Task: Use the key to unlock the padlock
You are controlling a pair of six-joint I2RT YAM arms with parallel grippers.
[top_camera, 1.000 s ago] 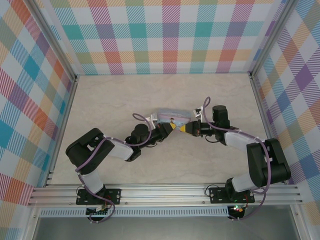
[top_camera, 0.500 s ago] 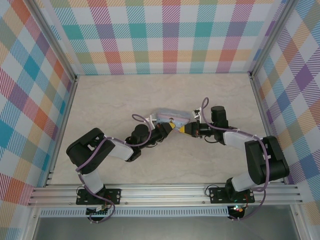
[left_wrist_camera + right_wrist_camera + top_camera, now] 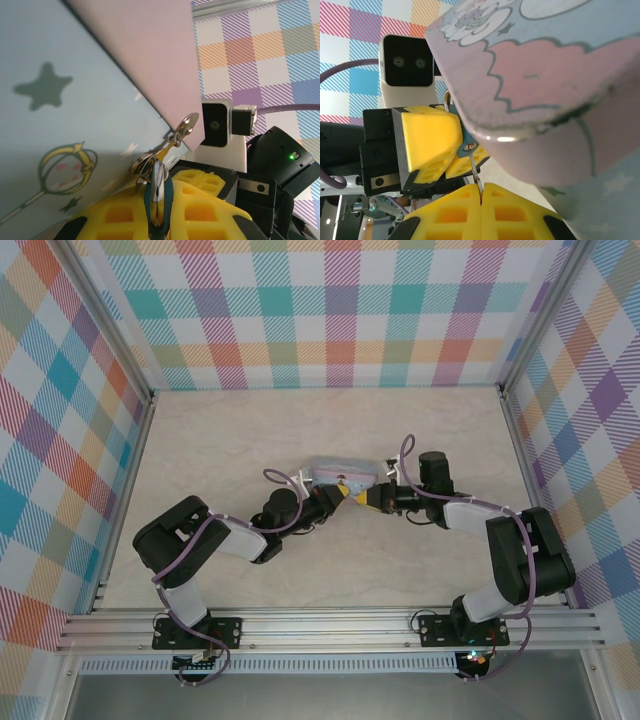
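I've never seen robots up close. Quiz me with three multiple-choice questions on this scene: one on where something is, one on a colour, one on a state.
1. Where do the left gripper and right gripper come together?
A) beside the pale blue tin
B) in the far left corner
C) down by the arm bases

2. What colour are the finger pads?
A) red
B) yellow
C) white

3. How is the right gripper?
A) wide open
B) shut on nothing
C) shut on the key

Answers:
1 A: the top view shows both tips meeting by the tin.
2 B: both wrist views show yellow pads.
3 C: its pads pinch the thin key, which points at the padlock.
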